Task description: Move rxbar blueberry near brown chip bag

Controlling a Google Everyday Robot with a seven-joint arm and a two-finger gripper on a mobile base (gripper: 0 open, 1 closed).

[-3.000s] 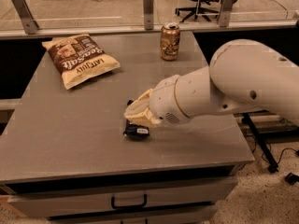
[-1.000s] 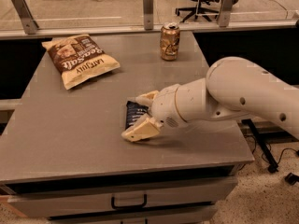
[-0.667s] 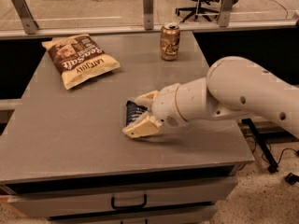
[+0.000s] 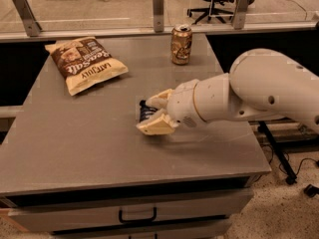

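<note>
The rxbar blueberry (image 4: 145,111) is a small dark navy bar near the middle of the grey table (image 4: 75,143). My gripper (image 4: 152,113) reaches in from the right, its two cream fingers (image 4: 155,126) closed on the bar's two sides. Most of the bar is hidden behind them. I cannot tell whether the bar rests on the tabletop or hangs just above it. The brown chip bag (image 4: 84,63) with "Sea Salt" lettering lies flat at the far left, well apart from the bar and up-left of it.
A bronze soda can (image 4: 181,44) stands upright at the far edge, behind the gripper and to its right. A metal rail with posts (image 4: 158,4) runs along the table's back. A drawer handle (image 4: 137,216) shows below the front edge.
The gripper turned and closed around the bar. The bar has since shifted with it a little toward the far side of the table.
</note>
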